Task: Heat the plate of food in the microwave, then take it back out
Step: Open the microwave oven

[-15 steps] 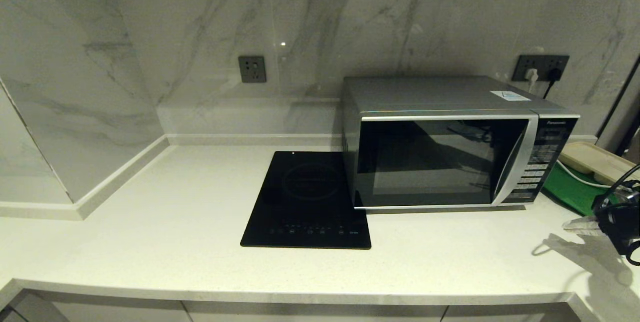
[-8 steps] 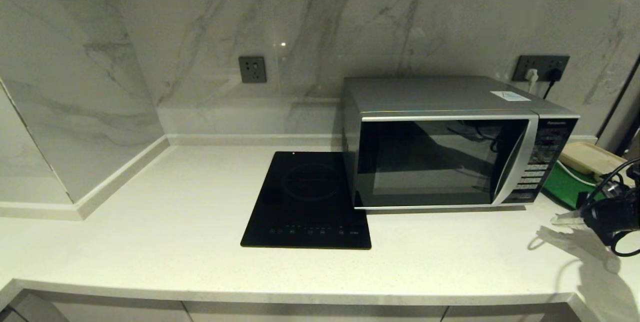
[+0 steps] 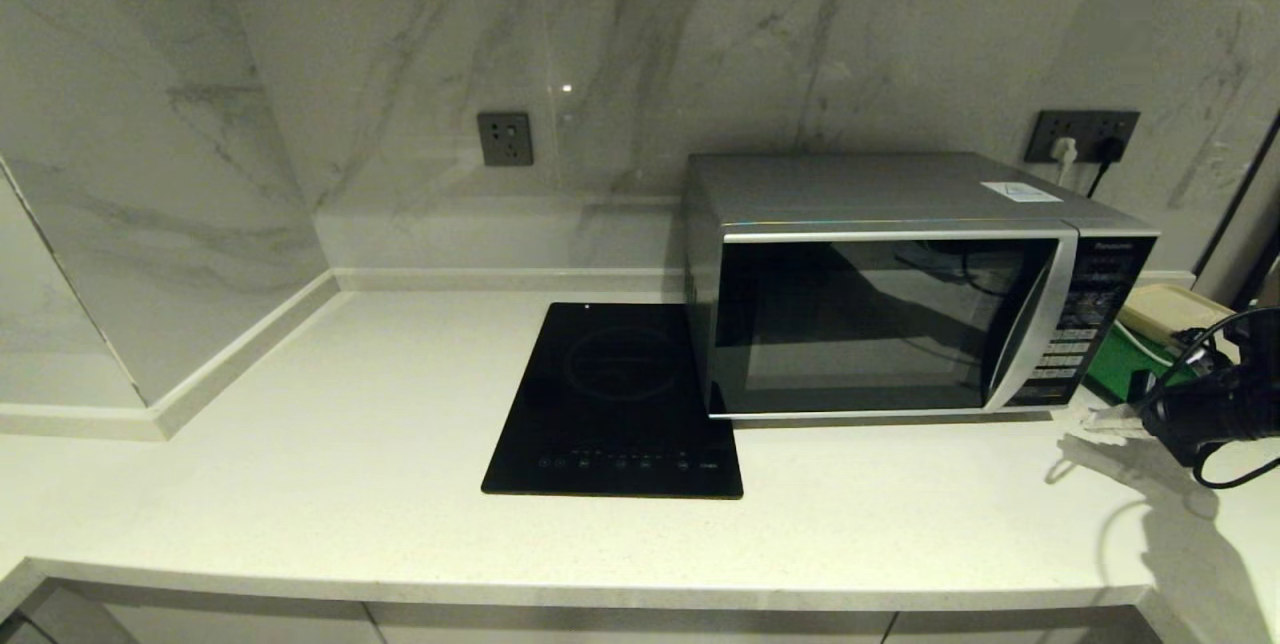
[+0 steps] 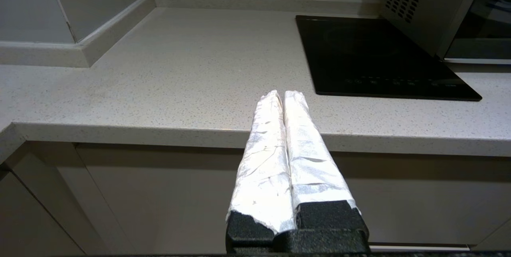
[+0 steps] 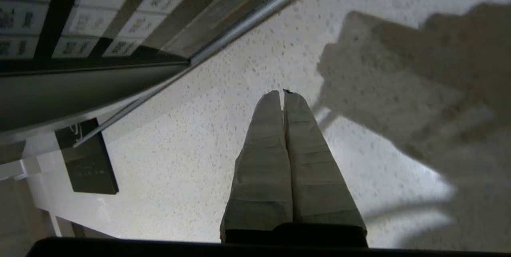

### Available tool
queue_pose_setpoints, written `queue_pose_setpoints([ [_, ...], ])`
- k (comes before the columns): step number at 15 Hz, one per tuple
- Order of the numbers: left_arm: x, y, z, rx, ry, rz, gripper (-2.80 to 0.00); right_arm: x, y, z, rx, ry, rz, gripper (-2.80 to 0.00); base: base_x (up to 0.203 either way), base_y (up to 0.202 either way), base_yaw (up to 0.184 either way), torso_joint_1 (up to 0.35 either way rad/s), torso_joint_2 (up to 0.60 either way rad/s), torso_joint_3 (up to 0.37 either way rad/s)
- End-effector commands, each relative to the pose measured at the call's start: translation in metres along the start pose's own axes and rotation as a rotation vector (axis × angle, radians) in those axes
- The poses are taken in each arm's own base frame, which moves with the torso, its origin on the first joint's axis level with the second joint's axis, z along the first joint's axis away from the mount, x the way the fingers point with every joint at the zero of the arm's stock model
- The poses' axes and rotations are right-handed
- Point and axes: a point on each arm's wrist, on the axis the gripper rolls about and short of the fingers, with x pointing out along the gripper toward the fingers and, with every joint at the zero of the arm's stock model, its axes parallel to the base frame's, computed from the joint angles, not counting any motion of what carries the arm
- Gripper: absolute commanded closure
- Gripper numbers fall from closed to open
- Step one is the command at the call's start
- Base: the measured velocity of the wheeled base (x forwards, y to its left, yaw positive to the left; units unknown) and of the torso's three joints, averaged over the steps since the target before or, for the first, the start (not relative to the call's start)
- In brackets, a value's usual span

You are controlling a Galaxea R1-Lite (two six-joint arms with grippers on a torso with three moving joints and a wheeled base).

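The microwave [image 3: 900,289] is sitting on the counter [image 3: 350,464] with its door closed, beside the black cooktop [image 3: 615,404]. Right of the microwave's button panel, the right gripper [image 3: 1095,416] is hovering, fingers pressed together, empty. The left gripper [image 4: 284,95], also pinched together, is hanging before the counter's edge.

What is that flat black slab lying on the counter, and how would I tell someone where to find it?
Start at the big silver microwave standing against the marble wall. Right beside its left side, lying flat on the pale countertop, is the black glass cooktop. Unlike the boxy microwave, it is a thin dark sheet with a faint ring and a row of tiny touch marks along its front edge.
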Motion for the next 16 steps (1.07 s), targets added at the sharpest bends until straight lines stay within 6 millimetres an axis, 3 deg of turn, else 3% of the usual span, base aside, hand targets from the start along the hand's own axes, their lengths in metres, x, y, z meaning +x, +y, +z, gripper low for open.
queue_pose_setpoints([
  [1, 0.000, 0.000, 0.000, 0.000, 0.000, 0.000, 0.00, 0.013, -0.001, 0.004, -0.011, 0.008, 0.011, 0.00, 0.000, 0.000, 0.000, 0.000, 0.00, 0.000],
  [7, 0.000, 0.000, 0.000, 0.000, 0.000, 0.000, 0.00, 0.027, 0.004, 0.016, -0.047, -0.011, 0.030, 0.00, 0.000, 0.000, 0.000, 0.000, 0.00, 0.000],
  [16, 0.000, 0.000, 0.000, 0.000, 0.000, 0.001, 0.00, 0.030, 0.017, 0.022, -0.080, -0.026, 0.048, 0.00, 0.000, 0.000, 0.000, 0.000, 0.00, 0.000],
])
